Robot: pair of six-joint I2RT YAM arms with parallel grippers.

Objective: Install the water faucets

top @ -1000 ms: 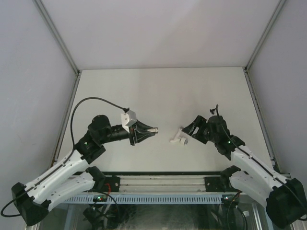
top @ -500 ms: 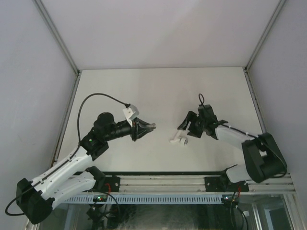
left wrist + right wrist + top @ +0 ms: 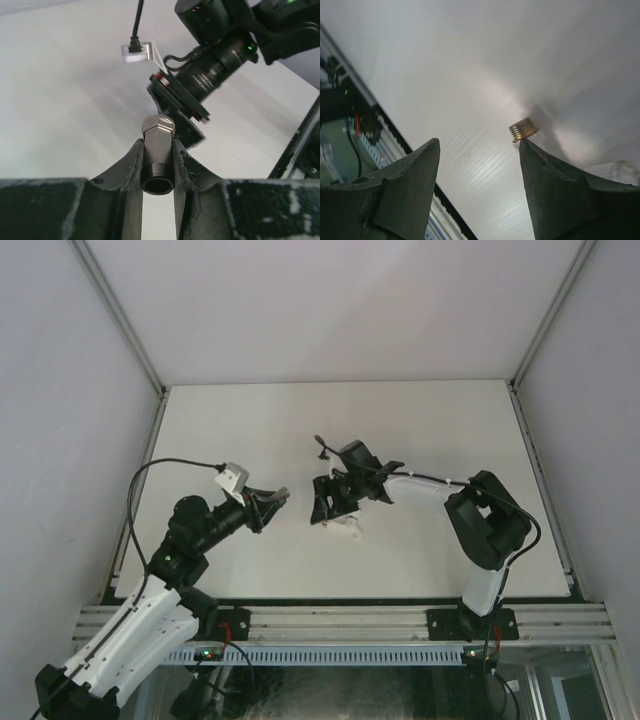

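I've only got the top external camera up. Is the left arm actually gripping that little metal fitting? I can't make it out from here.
Observer: Yes. The left wrist view shows the dark-grey fitting clamped between the fingers of the left gripper.
Operator: Which end faces out?
Observer: Its faceted head points away from the wrist camera. The threaded open end faces the camera.
Operator: And has the right gripper got the white tap?
Observer: No. In the right wrist view the right gripper is spread wide with nothing between its fingers. The white tap is outside them, and its brass-coloured tip shows just beside one fingertip.
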